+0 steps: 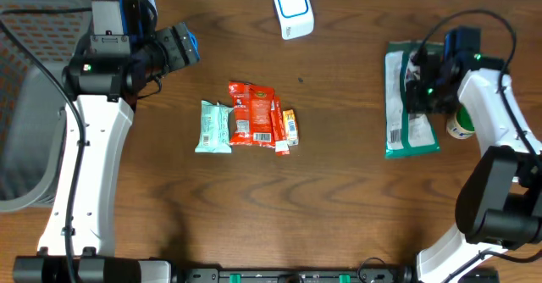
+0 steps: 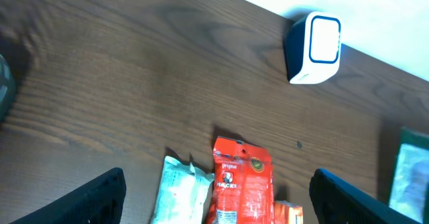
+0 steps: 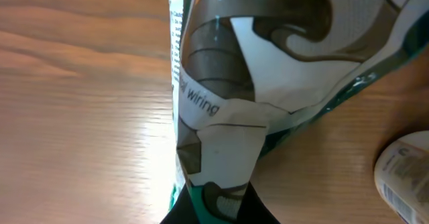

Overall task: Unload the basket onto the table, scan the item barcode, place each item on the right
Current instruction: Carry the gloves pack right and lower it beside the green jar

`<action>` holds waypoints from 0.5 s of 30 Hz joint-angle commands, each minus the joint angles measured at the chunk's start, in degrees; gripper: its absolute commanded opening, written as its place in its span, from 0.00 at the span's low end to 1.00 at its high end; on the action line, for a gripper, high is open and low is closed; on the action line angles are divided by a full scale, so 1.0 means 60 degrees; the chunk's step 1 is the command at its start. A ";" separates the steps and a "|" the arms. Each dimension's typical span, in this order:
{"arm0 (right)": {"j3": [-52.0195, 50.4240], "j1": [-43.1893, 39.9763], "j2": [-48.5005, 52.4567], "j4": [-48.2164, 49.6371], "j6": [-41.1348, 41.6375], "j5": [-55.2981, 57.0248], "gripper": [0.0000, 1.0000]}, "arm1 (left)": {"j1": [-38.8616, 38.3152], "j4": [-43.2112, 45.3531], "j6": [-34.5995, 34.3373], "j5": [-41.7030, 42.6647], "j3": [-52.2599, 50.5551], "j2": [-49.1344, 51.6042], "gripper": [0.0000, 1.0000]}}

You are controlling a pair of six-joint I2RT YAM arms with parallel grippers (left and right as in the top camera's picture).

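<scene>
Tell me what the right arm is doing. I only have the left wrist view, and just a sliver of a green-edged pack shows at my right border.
Observer: The right pincer is shut on that green-and-white pouch, near the middle of its length; the pouch is creased where it is pinched.
Operator: Anything near it I could knock?
Observer: Yes, a small round white container sits close beside the pouch on its right, partly under the right arm.
Operator: I see only a corner of something orange by the red packet. What is it?
Observer: A small orange packet, lying against the right side of the red packet.
</scene>
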 commanded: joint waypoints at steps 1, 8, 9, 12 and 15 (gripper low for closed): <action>-0.0412 -0.0022 0.0025 0.0484 -0.0168 0.0415 0.05 | 0.0029 0.0004 0.0073 -0.0022 0.0033 -0.0069 0.88; -0.0561 -0.0022 0.0025 0.0892 -0.0168 0.0503 0.43 | 0.0029 0.0000 0.0073 -0.0022 0.0033 -0.0069 0.88; -0.0554 -0.0022 0.0025 0.0936 -0.0171 0.0503 0.47 | 0.0029 0.0004 0.0073 -0.0022 0.0033 -0.0069 0.88; -0.0273 -0.0022 0.0011 0.0812 -0.0171 0.0499 0.55 | 0.0029 0.0004 0.0073 -0.0022 0.0033 -0.0069 0.88; 0.0401 -0.0018 -0.0018 0.0208 -0.0164 0.0437 0.62 | 0.0029 0.0004 0.0073 -0.0022 0.0033 -0.0069 0.88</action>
